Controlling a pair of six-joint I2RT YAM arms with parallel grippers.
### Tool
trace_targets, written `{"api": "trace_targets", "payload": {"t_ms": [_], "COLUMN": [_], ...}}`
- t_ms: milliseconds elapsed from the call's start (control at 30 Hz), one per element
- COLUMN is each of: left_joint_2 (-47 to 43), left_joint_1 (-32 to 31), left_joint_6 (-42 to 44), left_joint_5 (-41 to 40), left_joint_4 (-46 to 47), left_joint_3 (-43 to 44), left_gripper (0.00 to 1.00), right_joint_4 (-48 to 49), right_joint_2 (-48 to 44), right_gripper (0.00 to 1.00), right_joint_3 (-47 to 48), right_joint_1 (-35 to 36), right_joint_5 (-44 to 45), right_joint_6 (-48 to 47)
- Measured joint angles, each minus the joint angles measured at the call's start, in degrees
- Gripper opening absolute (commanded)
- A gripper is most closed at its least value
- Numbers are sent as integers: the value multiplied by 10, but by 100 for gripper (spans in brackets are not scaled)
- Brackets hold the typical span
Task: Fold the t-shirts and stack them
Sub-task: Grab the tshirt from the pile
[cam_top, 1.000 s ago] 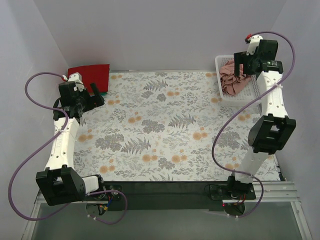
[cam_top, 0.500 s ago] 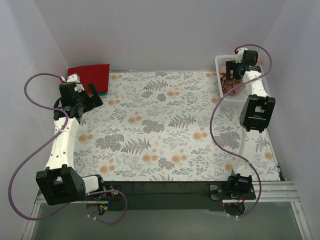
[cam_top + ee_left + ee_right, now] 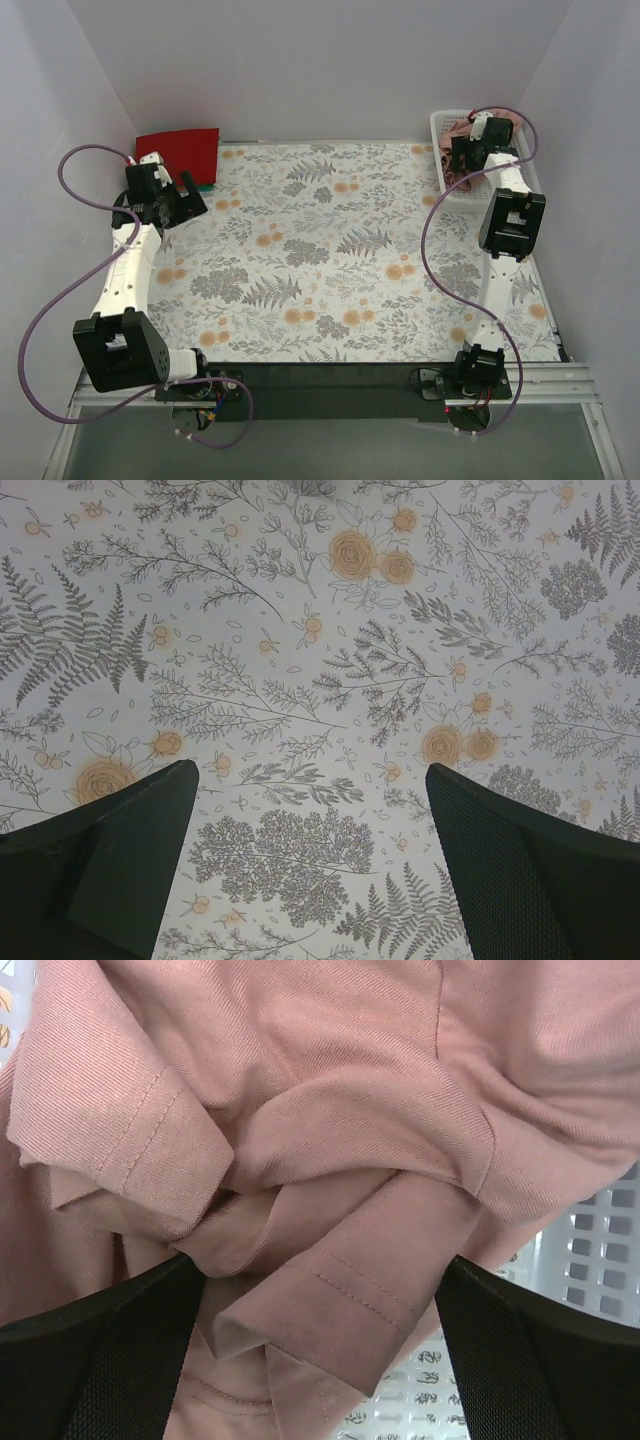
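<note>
Directly beneath my right gripper, the pink shirt lies crumpled in the basket. The fingers stand spread wide, one to each side of a bunched fold, with nothing pinched; contact with the fabric cannot be confirmed. My left gripper is likewise spread and empty, poised over the floral cloth. Just beyond it, toward the far wall, a folded red shirt lies flat, with a teal edge showing at its near side.

Crumpled pink t-shirt; folded red t-shirt
</note>
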Motion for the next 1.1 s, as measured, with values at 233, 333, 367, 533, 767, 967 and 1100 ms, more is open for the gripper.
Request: {"api": "trace_targets", "payload": {"t_ms": [233,333,367,533,767,967,1100], "left_joint_2": [6,6,6,6,5,-5,-8], "left_joint_1": [0,0,0,0,0,0,0], "left_joint_6": [0,-2,-3,-11,-24,-30,-33], "left_joint_5": [0,-1,-1,3,24,41,54], "left_joint_4": [-3,-7,-7,-6,-2,12,21], "left_joint_3": [10,10,10,10,10,9,10], "left_gripper": [98,98,98,98,98,98,98], "right_joint_4": [13,12,12,-5,-35,-32,-32], "right_joint_2": [6,6,6,-37,-191,-336,-407], "right_gripper": [7,1,1,1,1,1,1], "right_joint_3": [2,2,2,-25,-47,-46,-46], "right_joint_1": [-1,-1,-2,-3,-3,-3,-3], "right_joint_5": [-20,-21,-22,-32,-65,-122,-186], "right_joint_6": [-11,-9,-9,-9,8,28,36]}}
